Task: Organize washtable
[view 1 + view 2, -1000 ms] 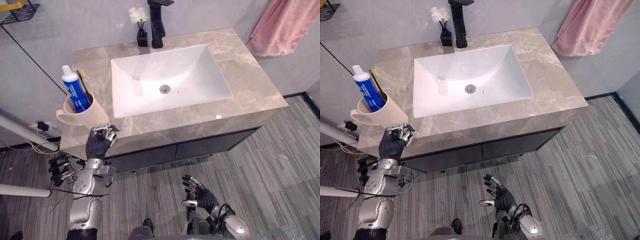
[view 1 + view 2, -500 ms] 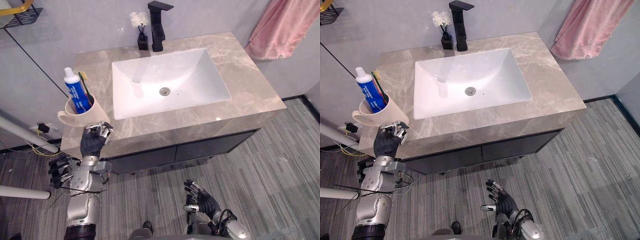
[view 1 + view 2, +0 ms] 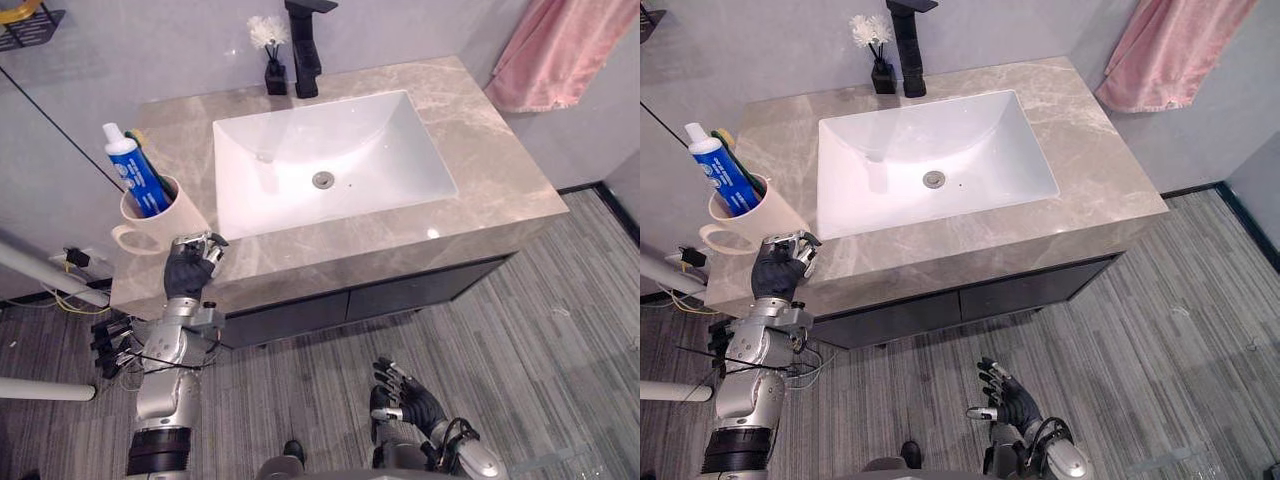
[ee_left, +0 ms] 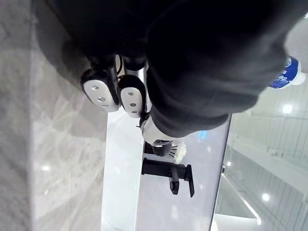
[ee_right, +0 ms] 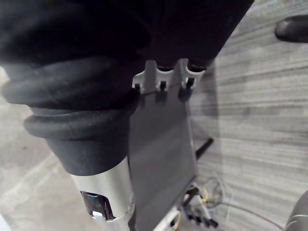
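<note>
Beside the toothpaste cup (image 3: 160, 222) on the tabletop (image 3: 480, 170), my left hand (image 3: 188, 272) still lingers, fingers curled empty, leaving the cup ungripped; my right hand (image 3: 408, 405) hangs low, fingers slack.

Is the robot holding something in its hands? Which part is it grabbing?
Nothing. The left robot hand is curled empty beside the cup, not round it, and the right robot hand hangs open above the floor.

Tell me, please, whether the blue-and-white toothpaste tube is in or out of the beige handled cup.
In: the blue-and-white toothpaste tube stands cap-up inside the beige handled cup, beside a toothbrush.
</note>
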Tool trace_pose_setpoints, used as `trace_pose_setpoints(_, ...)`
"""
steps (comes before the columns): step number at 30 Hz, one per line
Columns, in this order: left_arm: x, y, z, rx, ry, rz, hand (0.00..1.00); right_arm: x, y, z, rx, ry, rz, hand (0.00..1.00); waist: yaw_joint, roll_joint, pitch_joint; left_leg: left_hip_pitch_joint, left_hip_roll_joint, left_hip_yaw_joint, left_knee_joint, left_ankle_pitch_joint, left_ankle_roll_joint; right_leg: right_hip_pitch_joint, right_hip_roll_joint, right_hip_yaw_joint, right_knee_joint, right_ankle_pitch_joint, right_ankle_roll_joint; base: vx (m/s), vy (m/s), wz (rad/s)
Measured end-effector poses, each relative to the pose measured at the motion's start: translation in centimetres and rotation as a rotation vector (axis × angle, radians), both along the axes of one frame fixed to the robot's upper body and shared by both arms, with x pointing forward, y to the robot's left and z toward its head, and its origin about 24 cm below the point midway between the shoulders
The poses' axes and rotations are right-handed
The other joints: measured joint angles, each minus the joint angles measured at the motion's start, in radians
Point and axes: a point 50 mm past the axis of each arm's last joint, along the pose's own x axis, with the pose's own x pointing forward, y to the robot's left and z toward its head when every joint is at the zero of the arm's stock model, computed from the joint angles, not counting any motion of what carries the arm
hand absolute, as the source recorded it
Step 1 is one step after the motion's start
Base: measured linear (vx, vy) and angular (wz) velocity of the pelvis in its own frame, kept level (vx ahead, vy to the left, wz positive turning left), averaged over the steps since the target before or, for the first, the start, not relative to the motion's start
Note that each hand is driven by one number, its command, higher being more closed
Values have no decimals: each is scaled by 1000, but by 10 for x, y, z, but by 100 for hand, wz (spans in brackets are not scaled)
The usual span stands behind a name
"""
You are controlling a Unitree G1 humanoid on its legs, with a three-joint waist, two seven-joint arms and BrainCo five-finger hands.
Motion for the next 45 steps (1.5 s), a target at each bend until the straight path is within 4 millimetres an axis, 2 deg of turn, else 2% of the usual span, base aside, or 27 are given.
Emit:
trace_pose_setpoints(9, 12, 14, 10, 82, -4, 18, 100, -1, -1, 0, -4, 1, 6, 0, -2, -40, 6, -25, -7, 8, 27, -1, -1, -18, -7, 12, -1, 3, 0, -17, 24, -3)
trace_pose_setpoints(15, 18, 19, 16, 99, -13, 33, 100, -1, 0, 0, -3, 1, 12, 0, -2, -42, 14, -35, -2, 8, 35, -3, -5, -25, -3, 10, -1, 2, -3, 2, 5, 0)
trace_pose_setpoints(25, 37, 21, 46, 134, -100, 41, 100, -1, 3, 0, 3, 1, 25, 0, -5, -55, 56, -50, -3, 8, 34, -4, -7, -43, -3, 11, 0, 11, -4, 13, 38, -1)
trace_pose_setpoints(34, 50, 19, 63, 188, -132, 56, 100, 2, 11, 7, 21, -35, 46, 0, -27, -66, 76, -50, -4, 13, 37, -9, -7, -44, -4, 16, -1, 14, -1, 5, 49, -2)
trace_pose_setpoints(45, 65, 22, 80, 229, -147, 61, 100, 0, 10, 7, 22, -29, 42, 0, -32, -59, 83, -62, 0, 19, 36, -11, -10, -58, 0, 19, 0, 15, -3, 7, 28, -1)
